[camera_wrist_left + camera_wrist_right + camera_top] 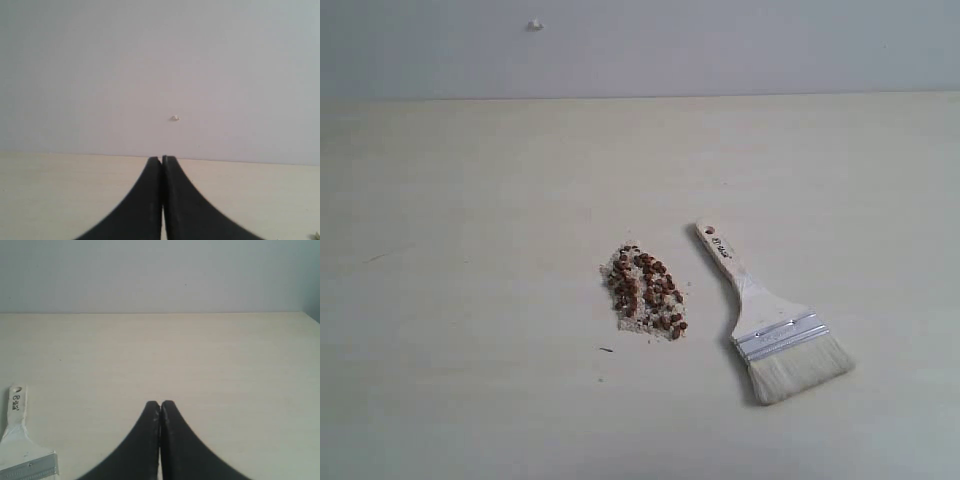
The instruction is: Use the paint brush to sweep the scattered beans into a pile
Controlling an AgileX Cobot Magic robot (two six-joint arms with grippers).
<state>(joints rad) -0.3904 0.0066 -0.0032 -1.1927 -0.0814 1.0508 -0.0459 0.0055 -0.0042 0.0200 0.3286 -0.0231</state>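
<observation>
Small reddish-brown beans [647,290] lie bunched together among whitish crumbs near the middle of the pale table [470,200]. To their right the paint brush [768,322] lies flat, its cream handle pointing away and left, silver band and off-white bristles toward the front right. Its handle and band [14,440] also show at the edge of the right wrist view. Neither arm appears in the exterior view. My left gripper [161,159] is shut with nothing in it, pointing at the wall. The right gripper [160,403] is also shut and empty, hovering beside the brush.
A small whitish speck [535,25] sits on the grey wall behind the table, also seen as a speck [175,118] in the left wrist view. A short dark fleck [606,350] lies on the table in front of the beans.
</observation>
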